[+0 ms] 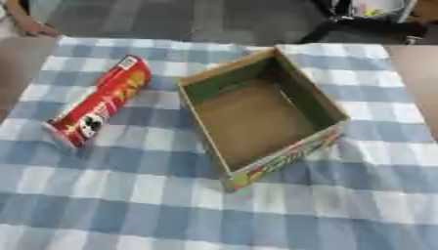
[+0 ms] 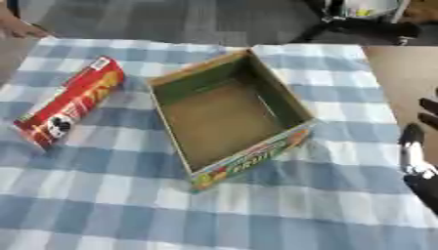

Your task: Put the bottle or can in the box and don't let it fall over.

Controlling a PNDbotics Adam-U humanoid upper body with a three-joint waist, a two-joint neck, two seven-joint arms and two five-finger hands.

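A red tube-shaped can (image 1: 101,102) lies on its side on the checked cloth, left of the box, its pale end toward me. The open cardboard box (image 1: 318,100) stands in the middle with nothing inside, its brown floor showing and printed colours on its near wall. My right hand (image 2: 419,151) shows only at the right edge of the right eye view, black with a silver part, fingers straight and apart from the box. My left hand appears in neither view.
A blue and white checked cloth (image 1: 154,195) covers the table. Bare brown table (image 2: 402,73) shows on the right. A person's hand (image 1: 32,28) rests at the far left corner, touching nothing of the task.
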